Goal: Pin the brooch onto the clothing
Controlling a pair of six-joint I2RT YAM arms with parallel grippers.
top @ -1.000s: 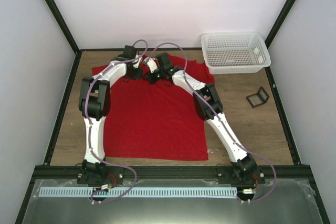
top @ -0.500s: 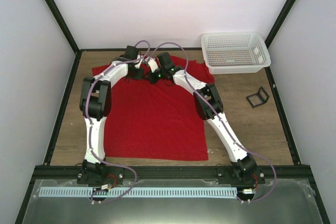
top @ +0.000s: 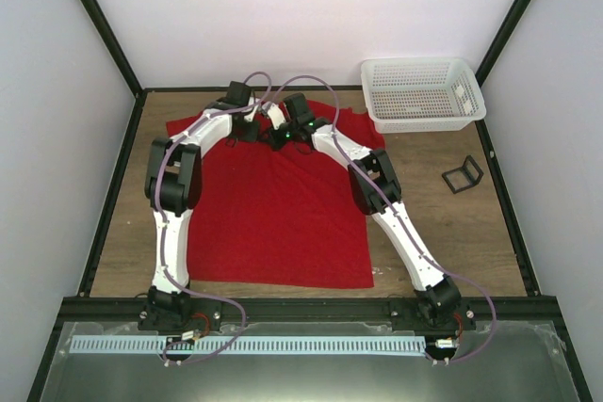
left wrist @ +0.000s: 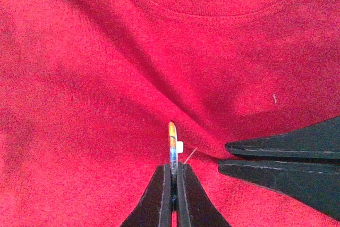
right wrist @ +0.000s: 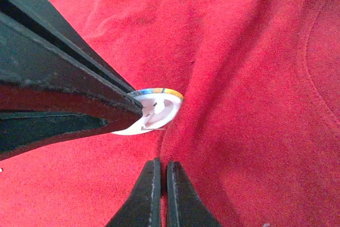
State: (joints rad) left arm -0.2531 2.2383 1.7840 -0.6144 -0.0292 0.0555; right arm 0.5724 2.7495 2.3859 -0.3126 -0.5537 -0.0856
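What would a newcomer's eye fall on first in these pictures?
The bright red short-sleeved T-shirt spread flat over the wooden table dominates. Near its collar the left gripper pinches the tiny round pale brooch, with the right gripper closed beside it. A white plastic mesh basket stands at the far right corner.

Red T-shirt (left wrist: 95,89): matt knit cloth, fine ribbed texture, stitched collar seam. The brooch (right wrist: 156,111) has a glossy coloured rim and a smooth pale back, looks plastic. Left gripper (left wrist: 173,169) and right gripper (right wrist: 160,164) are matt black, faintly scuffed. Table (top: 471,233): matt wood grain. Basket (top: 422,93): white plastic mesh.
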